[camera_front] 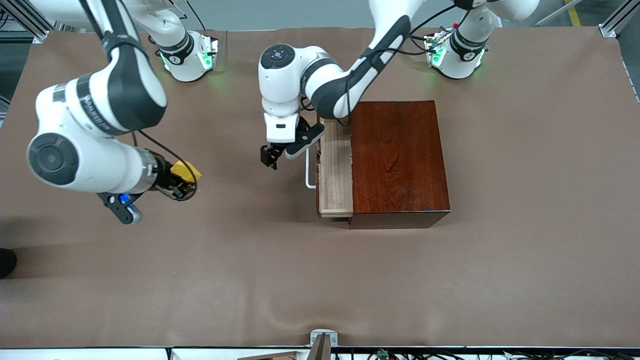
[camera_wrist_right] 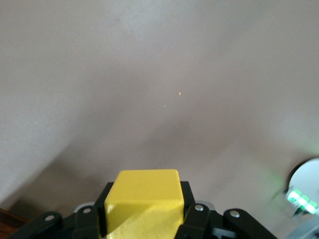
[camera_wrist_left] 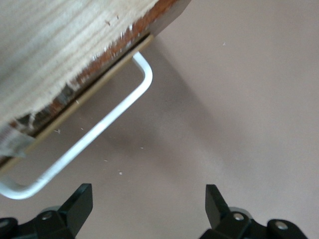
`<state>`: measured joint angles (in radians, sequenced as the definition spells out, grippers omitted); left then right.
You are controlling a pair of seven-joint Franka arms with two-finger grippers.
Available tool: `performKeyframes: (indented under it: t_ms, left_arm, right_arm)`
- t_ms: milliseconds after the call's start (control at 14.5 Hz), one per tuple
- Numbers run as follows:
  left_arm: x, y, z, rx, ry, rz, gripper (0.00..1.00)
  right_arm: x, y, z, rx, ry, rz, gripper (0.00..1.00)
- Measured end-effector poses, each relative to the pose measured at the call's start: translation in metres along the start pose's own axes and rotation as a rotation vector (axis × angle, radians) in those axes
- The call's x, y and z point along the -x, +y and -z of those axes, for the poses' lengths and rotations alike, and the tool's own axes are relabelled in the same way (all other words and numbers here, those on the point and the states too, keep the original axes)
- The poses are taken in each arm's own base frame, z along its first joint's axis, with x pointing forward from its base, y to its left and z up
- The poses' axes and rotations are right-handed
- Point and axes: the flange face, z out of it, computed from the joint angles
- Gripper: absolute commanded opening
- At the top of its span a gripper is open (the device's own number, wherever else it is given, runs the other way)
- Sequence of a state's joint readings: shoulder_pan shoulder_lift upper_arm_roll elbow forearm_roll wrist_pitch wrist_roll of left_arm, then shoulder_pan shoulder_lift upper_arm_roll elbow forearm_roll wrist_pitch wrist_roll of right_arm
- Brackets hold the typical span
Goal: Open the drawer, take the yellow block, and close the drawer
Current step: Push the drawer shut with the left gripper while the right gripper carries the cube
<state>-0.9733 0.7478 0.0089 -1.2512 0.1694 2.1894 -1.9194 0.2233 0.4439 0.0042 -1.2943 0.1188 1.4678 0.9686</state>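
Item 1 — drawer (camera_front: 336, 167): pale wood tray pulled partly out of the mahogany box (camera_front: 397, 160), toward the right arm's end of the desk (camera_front: 320, 280). Its visible tray appears empty. The white loop handle (camera_front: 310, 170) stands on its front, its long axis running nearer-to-farther from the front camera.

Item 2 — yellow block (camera_front: 186, 171): out of the drawer, clamped between the fingers of the right gripper (camera_front: 181, 186), up over bare desk well apart from the box, toward the right arm's end.

Item 3 — left gripper (camera_front: 270, 156): fingers spread wide, holding nothing, hanging just beside the handle on the side away from the box. In the left wrist view the handle (camera_wrist_left: 99, 132) lies just clear of the fingertips (camera_wrist_left: 79, 199), not between them.

Judgement: block taken; closing remains. The left arm is the nearer; the drawer front lies from its fingers toward the box, so the push runs that way, across the handle's long axis.
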Motion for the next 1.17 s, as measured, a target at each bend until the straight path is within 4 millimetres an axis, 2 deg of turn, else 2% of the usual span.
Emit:
performKeyframes:
  t_ms: [276,483,691,829,1174]
  left_arm:
    - [0.001,-0.004,-0.036,-0.016,0.046,0.062,1.00]
    - [-0.001,-0.007,-0.043,-0.040,0.085,0.069,1.00]
    - [-0.010,-0.009,-0.043,-0.084,0.114,0.081,1.00]
    - [-0.015,-0.010,-0.044,-0.112,0.128,0.090,1.00]
    - [-0.036,-0.017,-0.048,-0.213,0.179,0.117,1.00]
  right_arm:
    - [-0.060,0.045,-0.013,0.004,-0.040,0.152,0.23]
    - [-0.101,0.080,-0.029,0.028,-0.045,0.268,0.23]
    - [-0.114,0.088,-0.044,0.059,-0.016,0.331,0.23]
    - [-0.127,0.094,-0.061,0.056,0.004,0.372,0.23]
    - [-0.171,0.131,-0.103,0.028,0.033,0.469,0.23]
